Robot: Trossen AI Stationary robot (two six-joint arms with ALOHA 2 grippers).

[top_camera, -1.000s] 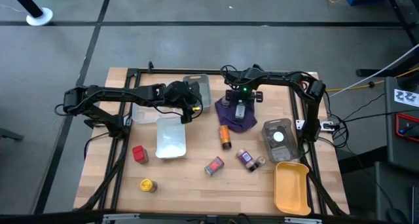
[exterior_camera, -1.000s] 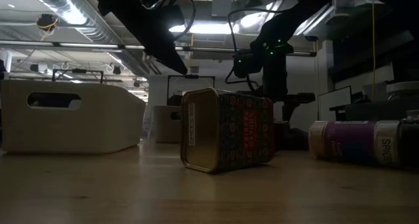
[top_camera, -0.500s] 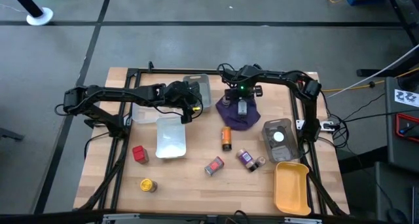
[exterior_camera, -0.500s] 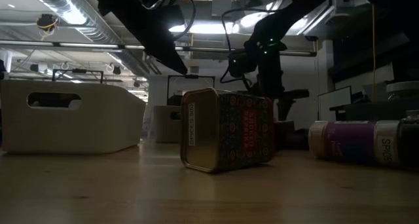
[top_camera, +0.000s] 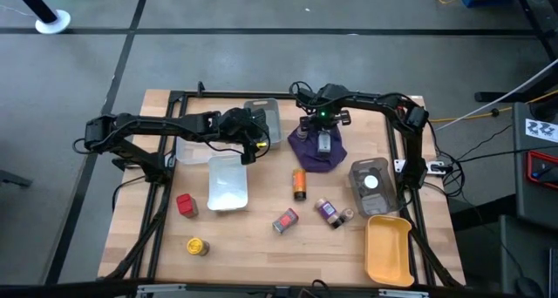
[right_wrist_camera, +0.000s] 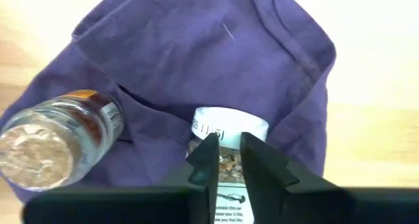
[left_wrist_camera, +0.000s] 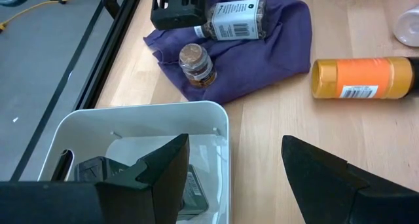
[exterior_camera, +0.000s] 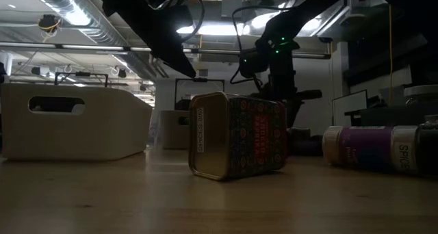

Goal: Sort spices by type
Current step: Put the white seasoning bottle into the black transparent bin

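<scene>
On its side on the purple cloth (right_wrist_camera: 196, 47), at the far middle of the desk (top_camera: 244, 241): a white-capped jar (right_wrist_camera: 229, 127) full of brown bits. Just beside it on the same cloth, a second jar with a brown top (right_wrist_camera: 59, 145). Right above the white-capped jar, the right claw (right_wrist_camera: 229, 152), pressed almost together and pinching nothing. Too narrow a gap to fit round the jar, by the look of it.

So spread the claw wide first. Line it up across the jar's middle, not the cap. Come down slowly, and mind not to catch the soft cloth. Squeeze gently, since a round jar may roll away. Keep clear of the brown-topped jar. Lift straight up.

To the left, the left claw (left_wrist_camera: 236, 165), spread wide over the white tray (left_wrist_camera: 137, 112), waiting. Nearer, on the bare desk, an orange jar (top_camera: 300, 184) on its side.
</scene>
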